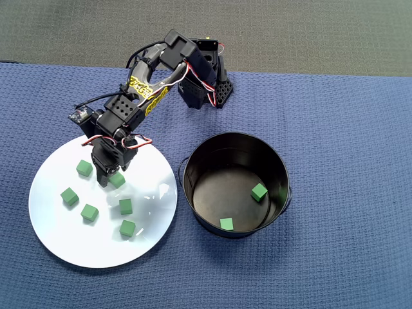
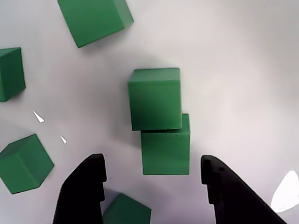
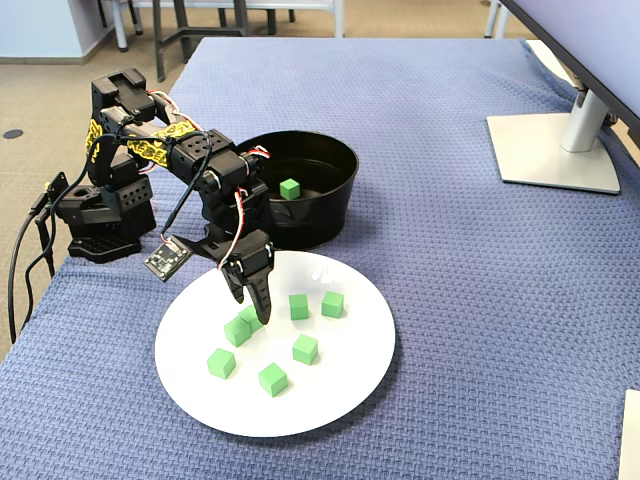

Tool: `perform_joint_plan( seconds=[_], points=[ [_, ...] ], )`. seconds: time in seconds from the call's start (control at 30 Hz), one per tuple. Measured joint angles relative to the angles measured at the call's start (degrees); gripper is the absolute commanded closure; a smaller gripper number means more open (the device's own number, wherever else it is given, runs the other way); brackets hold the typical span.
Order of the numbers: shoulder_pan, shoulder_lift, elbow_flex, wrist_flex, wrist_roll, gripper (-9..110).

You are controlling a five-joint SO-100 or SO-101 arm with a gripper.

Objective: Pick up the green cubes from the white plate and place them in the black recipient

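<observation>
In the overhead view the plate (image 1: 58, 238) lies at the left on the blue cloth (image 1: 347, 161). Six cubes show on it: one at the upper left (image 1: 84, 168), one at the far left (image 1: 69, 197), one lower (image 1: 89, 212), one just beside the gripper (image 1: 117, 181), and two further right (image 1: 125, 206) (image 1: 127, 228). The gripper (image 1: 107, 178) hangs low over the plate's upper part, spread open and empty. In the wrist view its two dark fingers (image 2: 84, 191) stand apart on either side of a cube (image 2: 166, 149), not touching it; a second cube (image 2: 155, 98) touches that one at its far edge. Right of the plate sits the pot (image 1: 193, 168), close to the plate's rim. Two cubes lie inside, one at the bottom edge (image 1: 226, 223) and one further right (image 1: 259, 191).
</observation>
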Motion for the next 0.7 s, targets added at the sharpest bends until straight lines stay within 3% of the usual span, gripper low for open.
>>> perform_joint_plan(
  seconds=[0.3, 0.4, 0.7],
  points=[
    [-0.35, -1.85, 0.0, 0.0, -2.11, 84],
    [-0.35, -2.72, 0.0, 0.0, -2.37, 91],
    [-0.26, -3.69, 0.0, 0.0, -3.87, 94]
  ],
)
